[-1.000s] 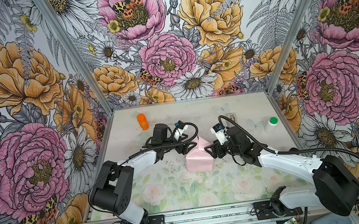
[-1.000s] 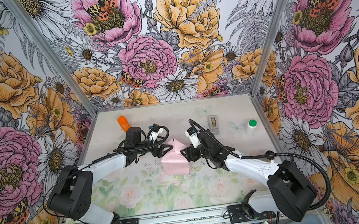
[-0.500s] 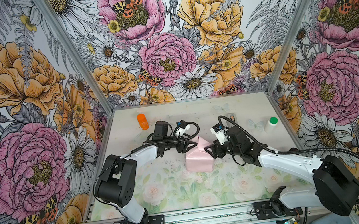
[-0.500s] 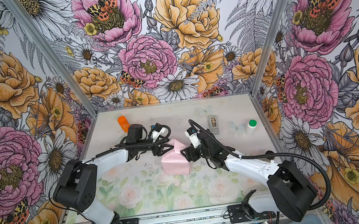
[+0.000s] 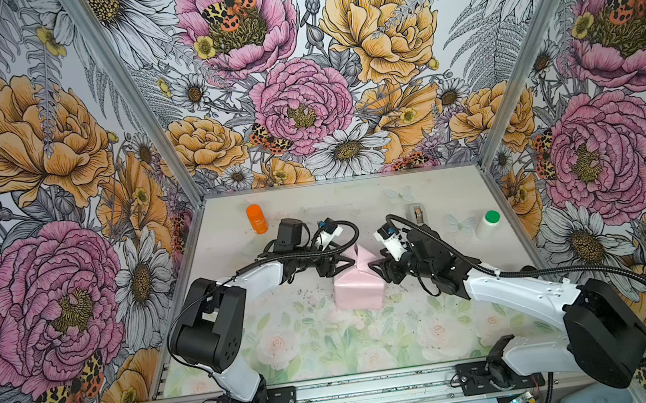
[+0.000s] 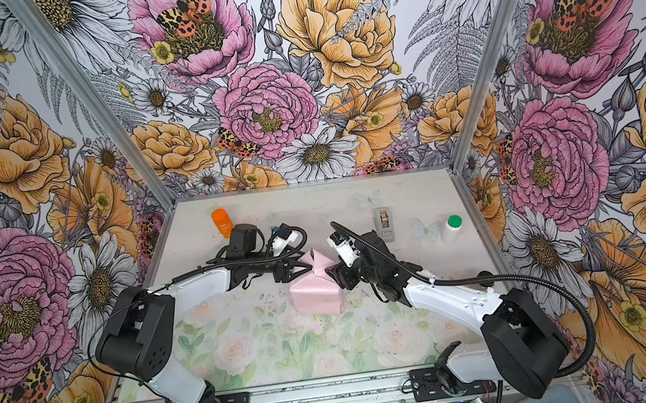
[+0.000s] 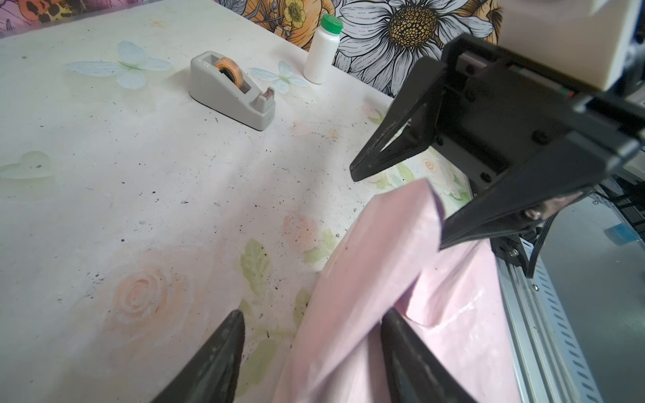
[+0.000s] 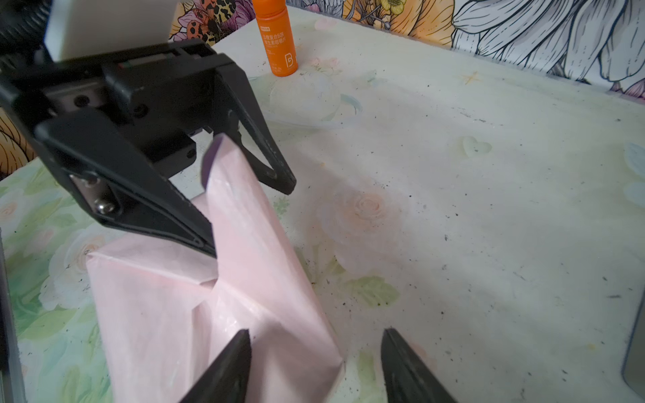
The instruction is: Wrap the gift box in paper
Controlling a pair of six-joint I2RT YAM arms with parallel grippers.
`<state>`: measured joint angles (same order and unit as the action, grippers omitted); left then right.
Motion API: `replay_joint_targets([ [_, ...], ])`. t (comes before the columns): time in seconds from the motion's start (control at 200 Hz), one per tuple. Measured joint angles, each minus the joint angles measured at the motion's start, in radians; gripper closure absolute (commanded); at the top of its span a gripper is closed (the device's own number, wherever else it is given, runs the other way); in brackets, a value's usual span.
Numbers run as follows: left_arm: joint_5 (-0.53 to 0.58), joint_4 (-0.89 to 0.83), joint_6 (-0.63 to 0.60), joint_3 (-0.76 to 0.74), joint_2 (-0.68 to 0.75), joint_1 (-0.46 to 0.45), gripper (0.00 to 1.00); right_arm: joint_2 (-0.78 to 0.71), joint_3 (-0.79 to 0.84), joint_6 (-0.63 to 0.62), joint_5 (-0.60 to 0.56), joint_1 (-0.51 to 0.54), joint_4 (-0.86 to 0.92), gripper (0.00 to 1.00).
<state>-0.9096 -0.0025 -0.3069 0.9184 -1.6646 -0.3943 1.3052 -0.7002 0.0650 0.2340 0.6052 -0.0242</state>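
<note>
Paper (image 5: 359, 288), pale pink side out, is folded into a low boxy parcel with sharp creases along its edges. The gift box is fully covered, and none of its surface shows. On the parcel's side towards the tape dispenser (image 5: 419, 214) a pointed flap (image 8: 237, 202) stands up. A sliver of lilac-purple shows at the flap's tip in the right wrist view. The sheet looks slightly glossy and wrinkled.

In both top views the parcel sits on the table (image 6: 314, 212), left of the tape dispenser and nearer the robot bases than it is.

The left gripper (image 5: 343, 262) reaches the flap from the side away from the dispenser. The right gripper (image 5: 375, 269) reaches it from the dispenser's side. The tips of the two grippers nearly meet across the flap.

In the right wrist view the left gripper's jaws stand partly apart with the flap between them. One finger touches the paper and the other is clear of it. In the left wrist view the right gripper (image 7: 398, 209) also straddles the flap's tip, with its jaws parted and not pinching.

An orange bottle (image 8: 277, 42) stands well to the left of the dispenser. It carries white printed characters too small to read and a white B-shaped mark. A white bottle (image 7: 323, 52) with a green cap stands just to the right of the dispenser. The dispenser is grey, holds an orange-brown roll, and has no legible writing.
</note>
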Motion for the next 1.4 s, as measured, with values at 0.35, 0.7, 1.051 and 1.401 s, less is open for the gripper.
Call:
replay_joint_targets([
  [0.35, -0.002, -0.002, -0.008, 0.0, 0.0, 0.0, 0.38, 0.093, -0.063, -0.199, 0.143, -0.015, -0.026, 0.54],
  [0.7, -0.004, -0.028, -0.02, 0.008, 0.0, 0.0, 0.39, 0.179, -0.135, -0.291, 0.34, -0.05, 0.005, 0.63],
  [1.051, -0.004, -0.039, -0.034, 0.011, 0.0, 0.0, 0.35, 0.216, -0.169, -0.32, 0.415, -0.064, 0.024, 0.75],
  [1.401, -0.031, -0.054, -0.034, 0.02, 0.027, -0.001, 0.3, 0.218, -0.169, -0.335, 0.427, -0.069, 0.027, 0.78],
])
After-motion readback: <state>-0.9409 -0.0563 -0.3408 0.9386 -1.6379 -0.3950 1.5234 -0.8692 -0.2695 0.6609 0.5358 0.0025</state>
